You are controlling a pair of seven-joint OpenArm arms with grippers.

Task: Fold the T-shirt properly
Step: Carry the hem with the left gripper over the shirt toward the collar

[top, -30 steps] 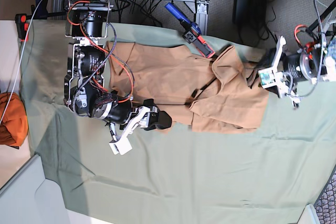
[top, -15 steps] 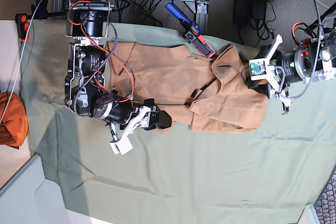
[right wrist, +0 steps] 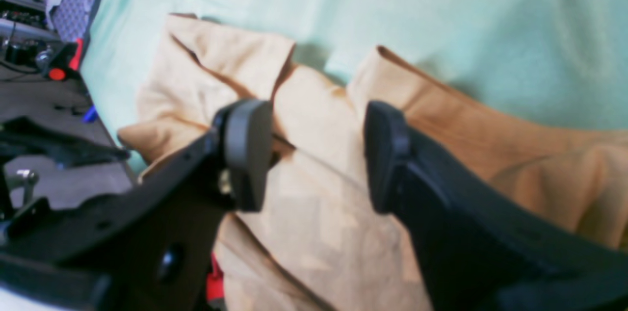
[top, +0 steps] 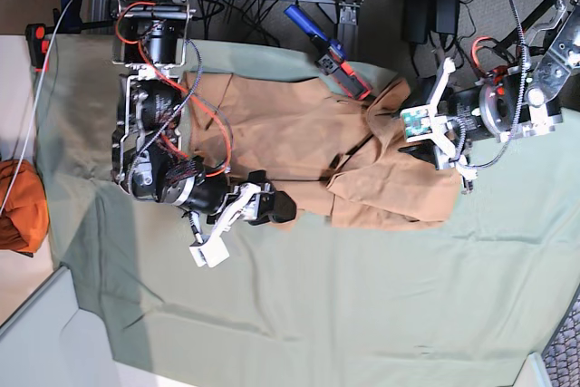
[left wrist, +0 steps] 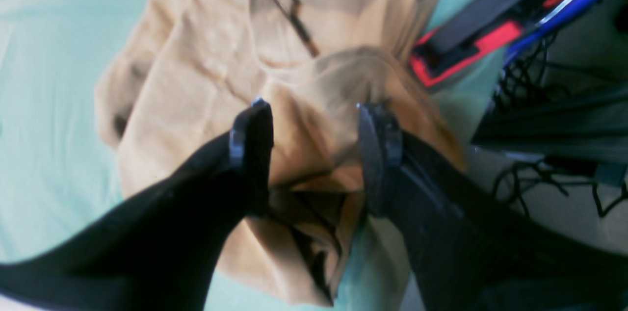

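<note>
Left gripper (left wrist: 314, 154): jaws about half open, both black fingers held well above the tan cloth; the fabric lies well below them, with nothing between the pads. In the base view this gripper (top: 419, 138) sits over the bunched end of the T-shirt (top: 299, 147), on that view's right. Right gripper (right wrist: 316, 154): jaws also about half open, hanging well above a flat stretch of shirt, with nothing between the pads; in the base view it (top: 270, 208) lies at the shirt's near edge, about mid-length, over the hem line. T-shirt: tan, wrinkled, spread lengthwise across the sage-green table cloth (top: 317, 305). The half toward the right arm lies fairly flat; the half toward the left arm is doubled over itself in loose folds, with a peaked corner pointing toward the table's back edge. In the right wrist view two folded flaps of the shirt (right wrist: 319, 213) stand side by side with a strip of green cloth showing between them. Beyond the shirt, at the back edge of the table, a blue-and-red handled tool (top: 328, 52) rests with its tip touching or just beside the peaked corner. An orange cloth bundle (top: 20, 208) lies well apart, off the green cloth at the base view's far left. Cables and power strips run behind the table.
</note>
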